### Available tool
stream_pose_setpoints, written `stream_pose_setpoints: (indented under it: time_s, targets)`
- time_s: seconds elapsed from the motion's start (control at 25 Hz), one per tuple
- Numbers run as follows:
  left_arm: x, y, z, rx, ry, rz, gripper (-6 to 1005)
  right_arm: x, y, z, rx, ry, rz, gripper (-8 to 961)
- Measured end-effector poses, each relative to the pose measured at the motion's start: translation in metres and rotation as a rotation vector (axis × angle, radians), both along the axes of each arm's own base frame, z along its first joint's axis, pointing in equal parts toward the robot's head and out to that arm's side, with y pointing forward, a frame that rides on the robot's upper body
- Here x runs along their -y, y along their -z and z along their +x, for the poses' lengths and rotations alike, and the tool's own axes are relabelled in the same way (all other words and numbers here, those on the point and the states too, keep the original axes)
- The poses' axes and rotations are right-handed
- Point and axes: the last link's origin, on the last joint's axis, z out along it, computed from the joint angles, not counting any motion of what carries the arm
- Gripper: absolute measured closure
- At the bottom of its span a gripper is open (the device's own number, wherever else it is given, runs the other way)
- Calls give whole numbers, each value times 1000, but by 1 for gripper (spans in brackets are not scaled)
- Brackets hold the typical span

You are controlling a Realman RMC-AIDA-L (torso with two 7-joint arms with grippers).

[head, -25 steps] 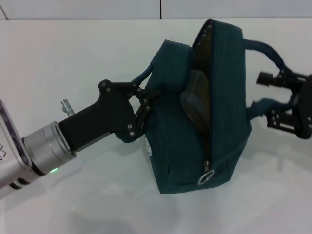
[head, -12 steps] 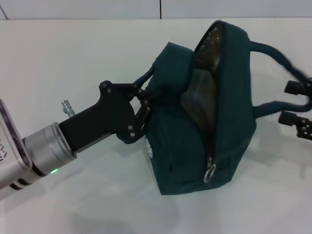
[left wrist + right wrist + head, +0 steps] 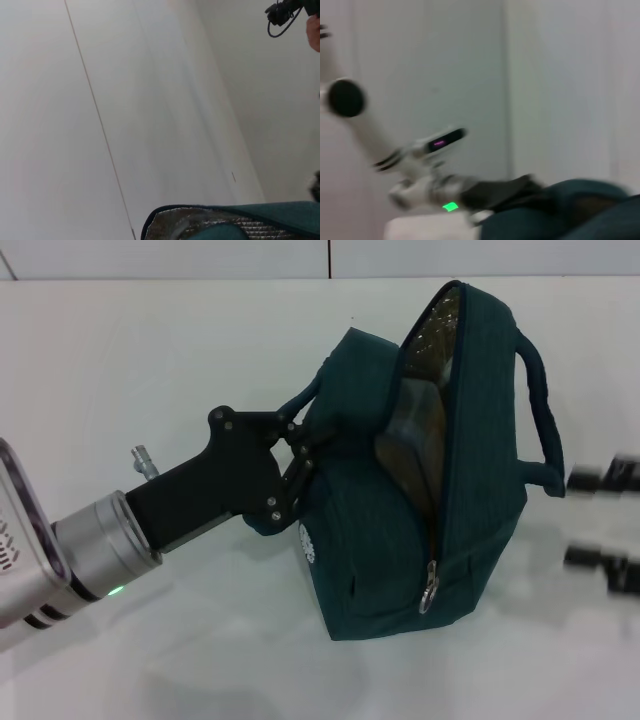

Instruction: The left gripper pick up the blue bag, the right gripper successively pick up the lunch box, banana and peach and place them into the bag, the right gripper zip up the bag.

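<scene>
- Step in hand, as I judge it: packing looks done or nearly done, zip-up not started. The blue bag (image 3: 420,490) has its mouth wide open and the zipper pull (image 3: 429,590) sits at the low near end of the track.
- Left claw (image 3: 300,455) is pressed together on the bag's left handle strap, holding the bag tilted on the white bench (image 3: 150,360), roughly mid-bench, a bit toward the right edge.
- Right claw (image 3: 600,525) is at the bench's right edge, apart from the bag, just beyond the bag's right handle (image 3: 545,420); fingers spread, holding nothing.
- Inside the opening a brownish box-like shape (image 3: 410,445) shows against silver lining, probably the lunch box. Banana and peach not visible anywhere, can't tell if they are inside.
- Next move calls for: right claw to come in low to the metal ring pull, pinch it, and drag along the track toward the far top end while the left claw holds the bag steady.
- Bag look: dark teal fabric, soft-sided, boxy, foil lining, small white logo (image 3: 307,540) on the near left side, two loop handles.
- Left wrist view shows the bag rim (image 3: 235,215) and lining only at the bottom edge.
</scene>
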Motion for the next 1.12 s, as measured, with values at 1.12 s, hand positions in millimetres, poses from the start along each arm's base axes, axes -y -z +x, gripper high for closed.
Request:
stream_pose_setpoints:
  time_s: [1.12]
  targets:
    - [4,6,4,9,13,-33,964,-11,89,-32,148,-17,-336,407]
